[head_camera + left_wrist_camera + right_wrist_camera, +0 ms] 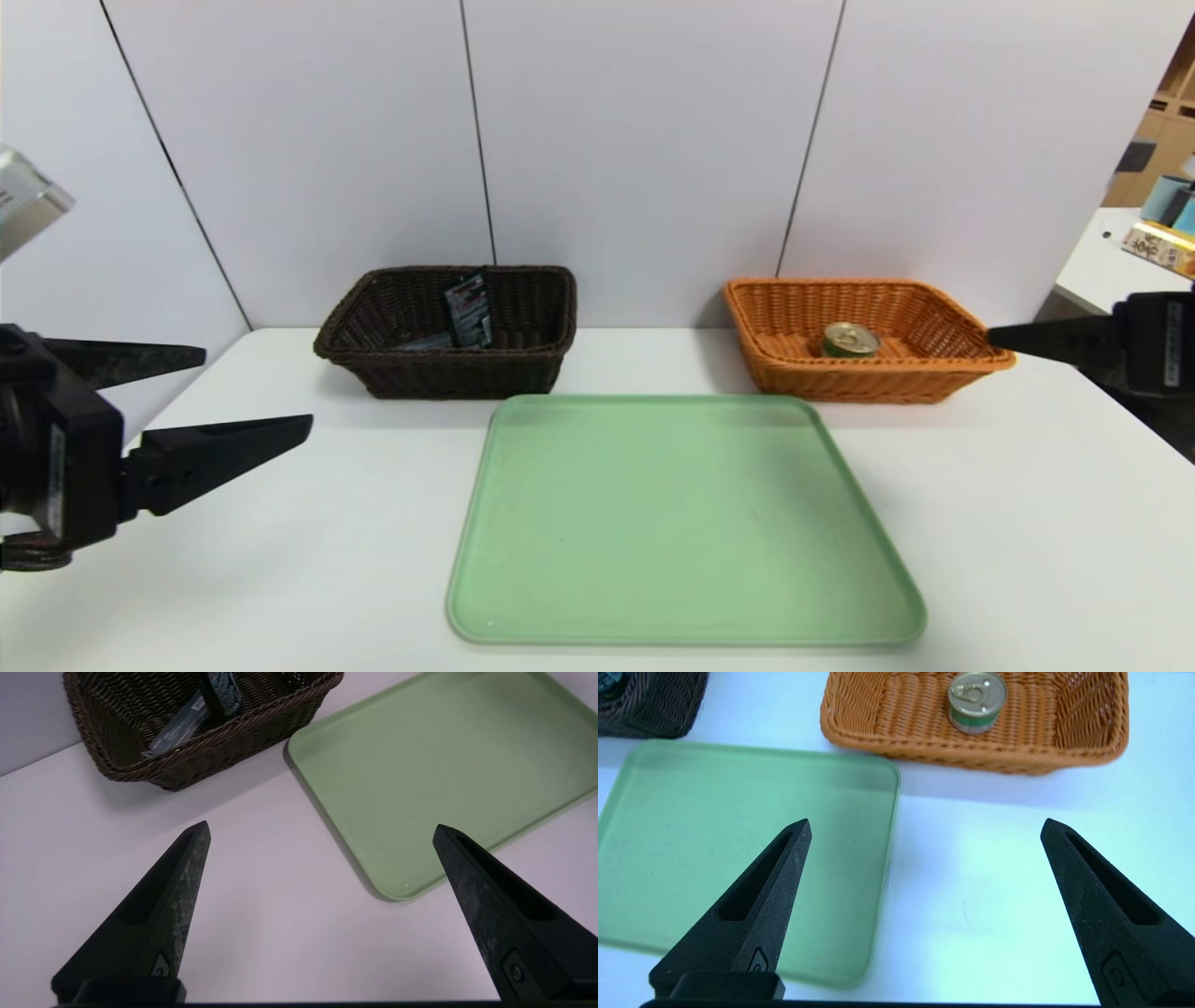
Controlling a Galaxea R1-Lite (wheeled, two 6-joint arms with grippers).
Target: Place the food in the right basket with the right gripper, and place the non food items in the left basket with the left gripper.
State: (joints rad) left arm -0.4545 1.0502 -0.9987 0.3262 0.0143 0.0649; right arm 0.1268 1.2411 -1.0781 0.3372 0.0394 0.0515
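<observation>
The left gripper [259,399] hangs open and unladen over the table's near-left side in the head view, at nine o'clock of the green tray [686,523]. From it, the dark basket [457,373] lies toward one o'clock, farther back on the table [1008,523]. Inside stands a dark package [469,310] with pale print too small to read, tilted against a flatter grey package [427,343]. The right gripper [1050,343] is at the far right, partly cut off; its visible finger overlaps the rim of the orange basket [878,375] in this view, and whether they touch I cannot tell. A ring-pull can [850,341] sits upright in that basket. Bare table runs between the two baskets, behind the tray, and along both tray sides.

In the left wrist view, the fingers stand wide apart with table, a tray corner and the dark basket beyond them. The grey package has a white label, its writing illegible.

In the right wrist view, that gripper's fingers are also spread wide, holding nothing. The can shows a green band with no readable brand, and clear table separates the tray's edge from the farther finger.
</observation>
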